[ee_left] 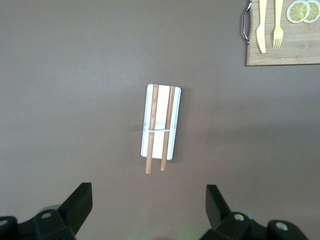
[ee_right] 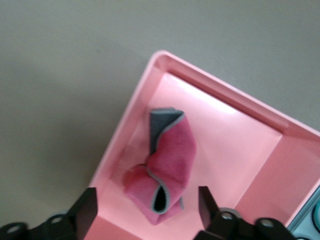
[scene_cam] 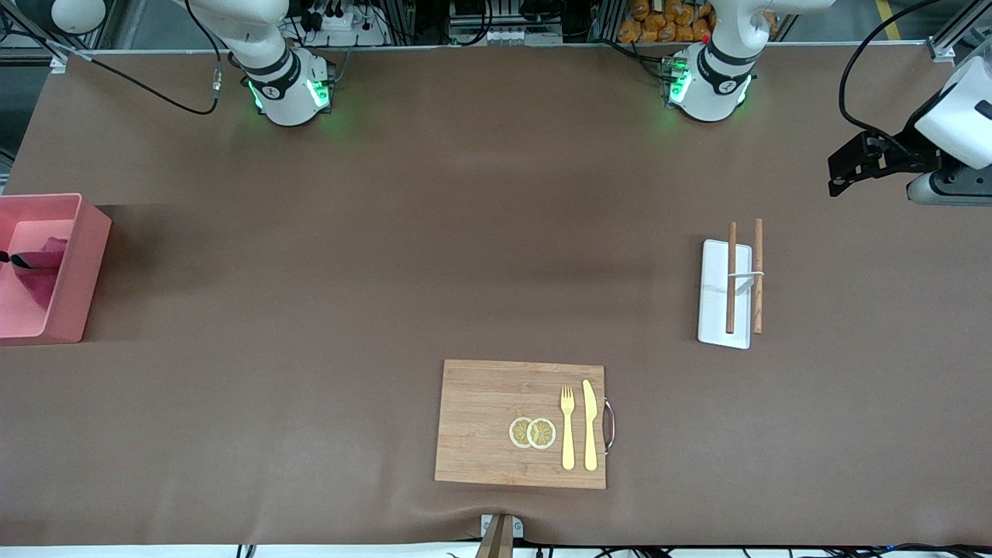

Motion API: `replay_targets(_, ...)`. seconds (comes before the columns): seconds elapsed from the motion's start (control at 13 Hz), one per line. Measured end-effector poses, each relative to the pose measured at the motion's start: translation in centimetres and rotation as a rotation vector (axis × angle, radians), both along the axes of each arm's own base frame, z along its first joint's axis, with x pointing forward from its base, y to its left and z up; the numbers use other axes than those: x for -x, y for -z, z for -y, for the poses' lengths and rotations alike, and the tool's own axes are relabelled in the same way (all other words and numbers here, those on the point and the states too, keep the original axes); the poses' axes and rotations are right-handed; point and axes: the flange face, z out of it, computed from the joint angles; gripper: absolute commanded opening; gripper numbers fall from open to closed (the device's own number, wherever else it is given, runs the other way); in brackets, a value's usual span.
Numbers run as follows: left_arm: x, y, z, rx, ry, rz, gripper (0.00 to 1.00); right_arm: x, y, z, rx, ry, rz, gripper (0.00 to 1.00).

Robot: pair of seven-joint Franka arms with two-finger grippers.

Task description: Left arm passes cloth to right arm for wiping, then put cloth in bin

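The raspberry-red cloth (ee_right: 170, 165) with a grey edge lies crumpled on the floor of the salmon-pink bin (ee_right: 127, 120). My right gripper (ee_right: 148, 205) hangs over it, open, its fingers wide apart on either side of the cloth and not touching it. In the front view the bin (scene_cam: 85, 256) stands at the right arm's end of the table with the cloth (scene_cam: 46, 267) inside, and only a dark tip of the right gripper (scene_cam: 9, 258) shows. My left gripper (scene_cam: 837, 174) waits in the air at the left arm's end, open and empty (ee_left: 148, 200).
A white tray (scene_cam: 713, 310) with two brown chopsticks (scene_cam: 731, 275) lies below the left gripper. A wooden board (scene_cam: 480, 426) with a fork, a knife and lemon slices sits nearer the front camera, mid-table.
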Motion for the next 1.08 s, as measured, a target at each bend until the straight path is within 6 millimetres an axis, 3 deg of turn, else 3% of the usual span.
replay_targets(0.15, 0.0, 0.0, 0.0, 0.0, 0.0, 0.0, 1.0, -1.4, -2.9, -2.8, 0.017, 0.061, -0.062, 1.0)
replay_targets(0.39, 0.0, 0.0, 0.0, 0.0, 0.0, 0.0, 1.0, -3.6, -5.2, -9.6, 0.012, 0.188, -0.163, 1.0)
replay_targets(0.69, 0.0, 0.0, 0.0, 0.0, 0.001, 0.0, 1.0, -6.9, -5.2, -19.2, 0.04, 0.359, -0.264, 1.0)
replay_targets(0.85, 0.0, 0.0, 0.0, 0.0, 0.0, 0.0, 1.0, -8.4, -4.9, -25.0, 0.063, 0.45, -0.283, 1.0)
replay_targets(1.08, 0.0, 0.0, 0.0, 0.0, 0.0, 0.0, 1.0, -9.1, -5.0, -31.9, 0.046, 0.529, -0.286, 1.0)
